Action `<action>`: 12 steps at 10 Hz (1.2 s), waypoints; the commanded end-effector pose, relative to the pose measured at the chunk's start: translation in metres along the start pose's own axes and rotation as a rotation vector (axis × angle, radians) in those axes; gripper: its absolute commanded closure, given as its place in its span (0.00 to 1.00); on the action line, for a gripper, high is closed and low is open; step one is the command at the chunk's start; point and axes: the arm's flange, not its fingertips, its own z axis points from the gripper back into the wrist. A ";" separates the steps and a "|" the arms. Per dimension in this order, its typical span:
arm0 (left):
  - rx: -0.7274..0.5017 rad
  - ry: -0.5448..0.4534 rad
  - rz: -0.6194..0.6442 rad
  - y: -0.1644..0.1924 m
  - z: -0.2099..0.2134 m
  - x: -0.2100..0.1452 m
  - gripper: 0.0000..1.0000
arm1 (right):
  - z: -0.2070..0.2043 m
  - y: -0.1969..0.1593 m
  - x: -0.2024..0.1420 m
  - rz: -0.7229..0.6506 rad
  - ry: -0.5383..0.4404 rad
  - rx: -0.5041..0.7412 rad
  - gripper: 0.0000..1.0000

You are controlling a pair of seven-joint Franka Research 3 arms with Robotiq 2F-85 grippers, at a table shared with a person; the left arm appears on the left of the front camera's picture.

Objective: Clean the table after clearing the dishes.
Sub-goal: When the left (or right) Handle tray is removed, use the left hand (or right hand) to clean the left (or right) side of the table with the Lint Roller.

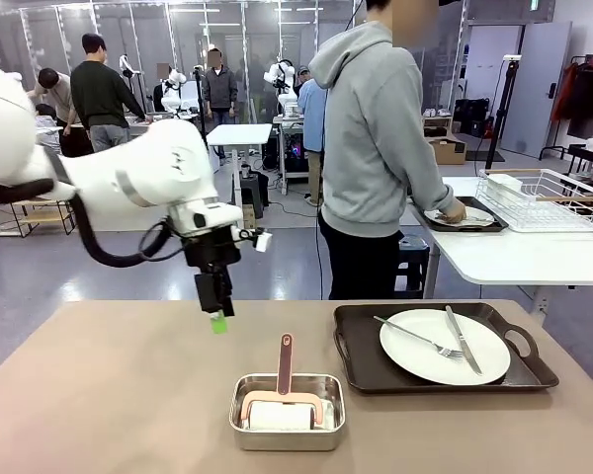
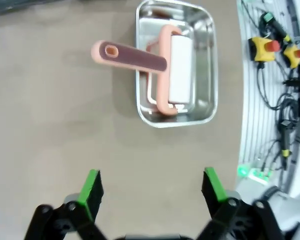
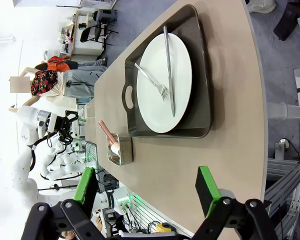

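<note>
The left gripper [image 1: 217, 314] hangs spread and empty, centre-left above the beige table [image 1: 99, 395]; the right gripper [image 3: 147, 185] is spread too. A white plate [image 1: 415, 363] sits on its tray [image 1: 361, 370] lower right, seemingly a second plate [image 1: 480, 217] upper right.

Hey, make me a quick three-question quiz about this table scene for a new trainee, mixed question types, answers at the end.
1. True or false: the roller sits in the steel pan.
2. What rests on the plate in the tray on the beige table? A) a fork and a knife B) a spoon C) nothing
3. Fill in: the left gripper hovers above the table with its jaws ___.
Key: 1 true; 2 A; 3 open.
</note>
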 end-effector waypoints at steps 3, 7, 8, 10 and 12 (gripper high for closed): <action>-0.152 0.046 -0.044 0.045 -0.024 0.050 0.00 | 0.001 0.003 -0.001 0.005 -0.003 0.000 0.00; -0.257 0.080 -0.071 0.059 -0.049 0.073 0.00 | 0.001 0.003 -0.001 0.005 -0.003 0.000 0.00; -0.273 0.107 -0.061 0.063 -0.055 0.079 0.00 | 0.001 0.003 -0.001 0.005 -0.003 0.000 0.00; -0.315 0.125 -0.071 0.070 -0.071 0.091 0.00 | 0.001 0.003 -0.001 0.005 -0.003 0.000 0.00; -0.376 0.153 -0.071 0.074 -0.085 0.101 0.00 | 0.001 0.003 -0.001 0.005 -0.003 0.000 0.00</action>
